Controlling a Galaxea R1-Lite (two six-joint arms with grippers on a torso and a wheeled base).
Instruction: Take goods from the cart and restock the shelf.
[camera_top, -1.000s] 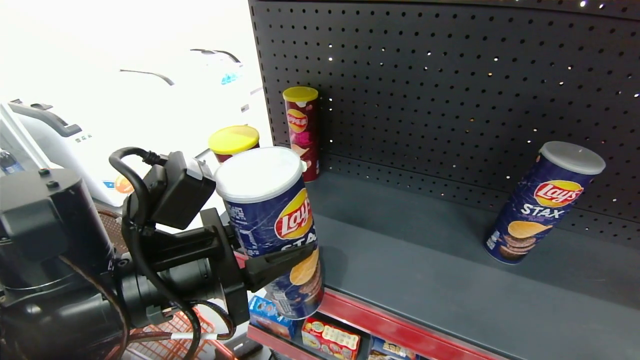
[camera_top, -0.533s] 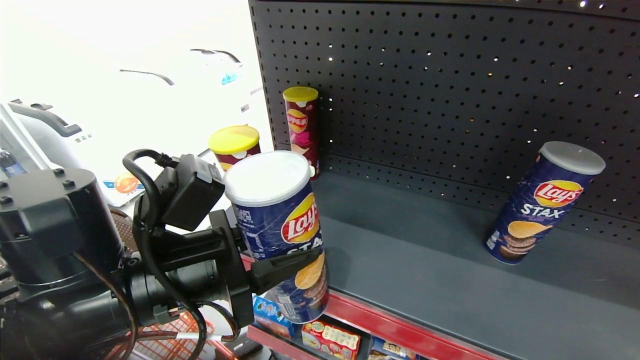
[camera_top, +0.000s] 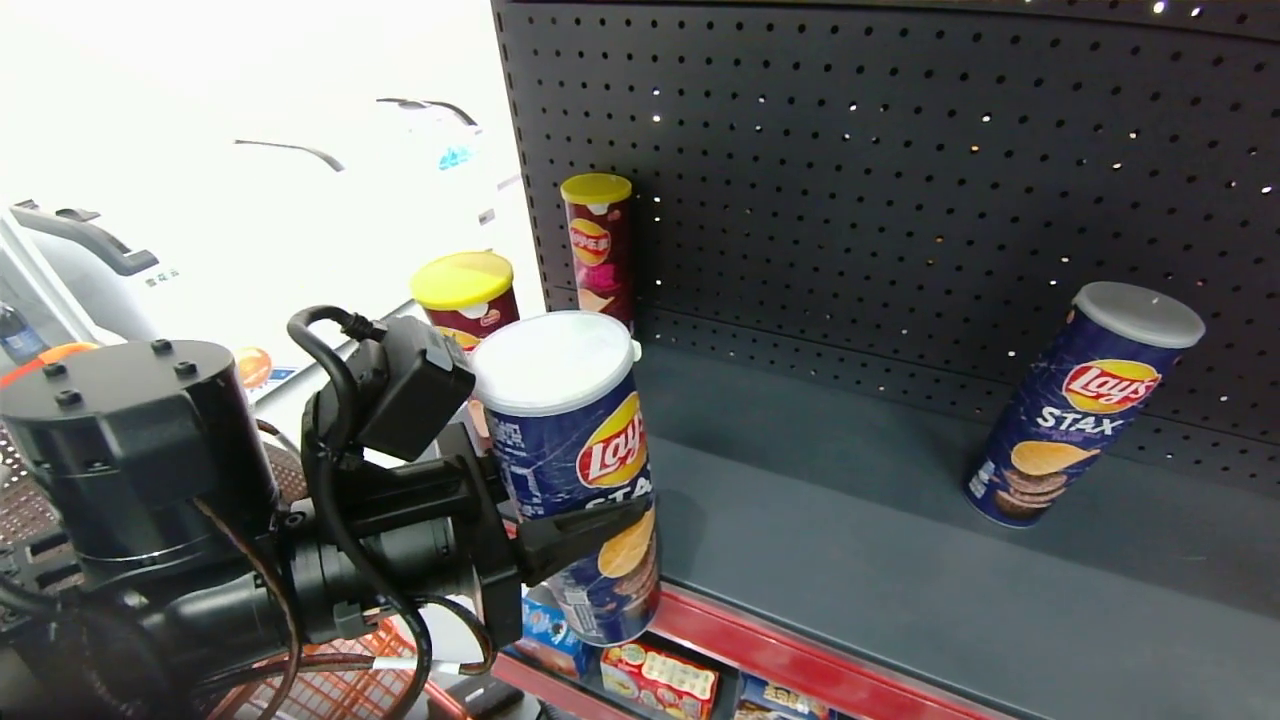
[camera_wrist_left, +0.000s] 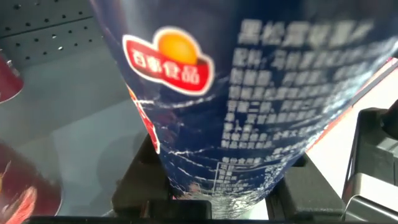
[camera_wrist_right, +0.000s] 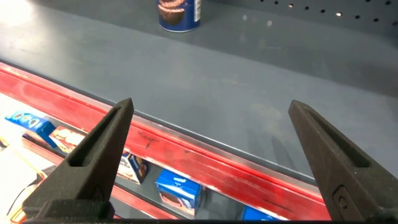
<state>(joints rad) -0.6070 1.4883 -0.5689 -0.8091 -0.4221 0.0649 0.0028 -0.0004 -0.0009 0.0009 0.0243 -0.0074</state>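
My left gripper (camera_top: 545, 515) is shut on a blue chip can (camera_top: 585, 470) with a white lid, held upright over the left front corner of the grey shelf (camera_top: 850, 540). The same blue can (camera_wrist_left: 249, 106) looms close in the left wrist view. Another blue chip can (camera_top: 1080, 405) stands in front of the pegboard at the right. Two maroon cans with yellow lids stand at the left: one (camera_top: 598, 245) at the back by the pegboard, one (camera_top: 468, 295) nearer, partly behind the held can. My right gripper (camera_wrist_right: 214, 155) hangs open over the shelf's red front edge (camera_wrist_right: 186, 152).
A black pegboard wall (camera_top: 900, 180) backs the shelf. Below the red edge, a lower shelf holds small boxes (camera_top: 658, 680). The red wire cart (camera_top: 330, 685) sits at the lower left under my left arm. The middle of the shelf is bare grey board.
My left arm has carried the blue can a little to the right and toward the shelf. The head view has shifted slightly. The cans on the shelf stay put.
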